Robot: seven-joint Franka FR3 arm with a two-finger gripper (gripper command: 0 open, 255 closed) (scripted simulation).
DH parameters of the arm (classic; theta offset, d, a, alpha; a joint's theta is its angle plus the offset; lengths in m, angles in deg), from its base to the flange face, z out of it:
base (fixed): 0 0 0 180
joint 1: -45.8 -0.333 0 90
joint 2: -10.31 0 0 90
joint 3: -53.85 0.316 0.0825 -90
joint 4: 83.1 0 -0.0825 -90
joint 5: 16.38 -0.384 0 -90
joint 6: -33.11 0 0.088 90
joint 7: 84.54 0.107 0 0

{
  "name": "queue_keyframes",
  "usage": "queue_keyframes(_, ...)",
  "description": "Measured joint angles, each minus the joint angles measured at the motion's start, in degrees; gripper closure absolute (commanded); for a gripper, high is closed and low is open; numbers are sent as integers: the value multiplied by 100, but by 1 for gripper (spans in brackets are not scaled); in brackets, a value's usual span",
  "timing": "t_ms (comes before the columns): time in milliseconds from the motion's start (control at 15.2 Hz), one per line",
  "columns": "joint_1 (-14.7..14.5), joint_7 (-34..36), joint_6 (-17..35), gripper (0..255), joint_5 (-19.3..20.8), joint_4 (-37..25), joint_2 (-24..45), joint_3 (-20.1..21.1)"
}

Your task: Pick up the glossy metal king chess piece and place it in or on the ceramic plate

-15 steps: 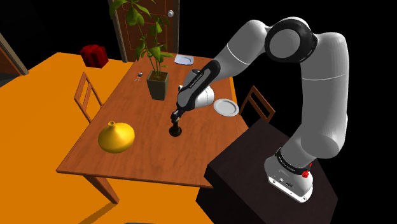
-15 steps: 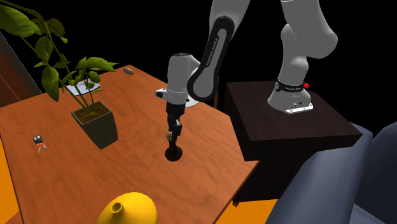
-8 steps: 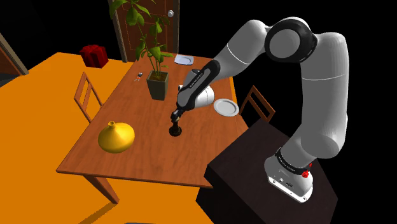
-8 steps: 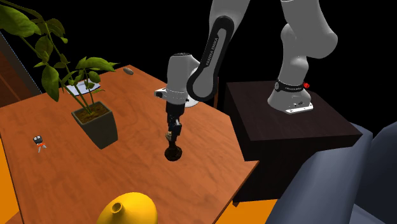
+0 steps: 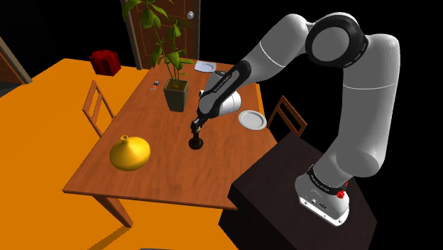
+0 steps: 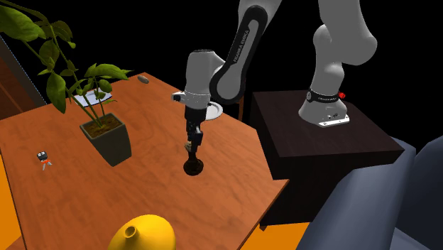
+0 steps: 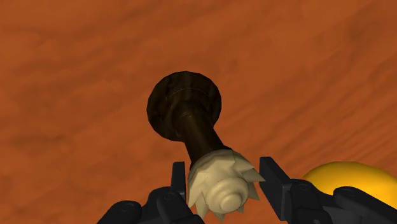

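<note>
Gripper (image 7: 222,168) clamped on king (image 7: 191,121) by its pale crown, mid-frame in shoulder view, base at or just off table (image 5: 142,170); best lift straight up, keep it vertical, then carry to plate (image 5: 251,119) up-right of it.

Between the king chess piece (image 5: 196,144) in your jaws and the plate (image 5: 251,119), the desk (image 5: 152,174) lies bare. That gives you an open lane toward the shoulder view's right, though the arm (image 5: 228,106) itself hangs over it. The potted plant (image 5: 175,94) stands near on the far side with its leaves reaching high, but it stands clear of that lane. The yellow vase (image 5: 130,153) sits well apart toward the shoulder view's left, with bare wood between. A chair back (image 5: 287,117) rises just past the desk edge beside the plate. A small red-and-black object (image 6: 44,160) lies beyond the plant.
</note>
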State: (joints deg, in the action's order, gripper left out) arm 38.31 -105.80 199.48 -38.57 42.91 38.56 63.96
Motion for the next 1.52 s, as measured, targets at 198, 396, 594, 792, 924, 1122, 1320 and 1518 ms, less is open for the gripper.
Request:
queue_keyframes(198, -22, 60, -170, 255, 36, 46, -214, -47)
queue_keyframes(396, -71, 158, -369, 255, 98, 56, -425, -110)
queue_keyframes(594, -99, 236, -544, 255, 143, 118, -665, -150)
queue_keyframes(792, 51, 79, -666, 255, 91, 235, -870, -145)
queue_keyframes(924, 315, -265, -702, 255, -46, 379, -989, -114)
queue_keyframes(1122, 690, -764, -828, 255, -226, 570, -1207, -109)
queue_keyframes(1320, 1098, -1353, -961, 255, -417, 720, -1365, -149)
queue_keyframes(1518, 1406, -1778, -1190, 255, -491, 787, -1551, -251)
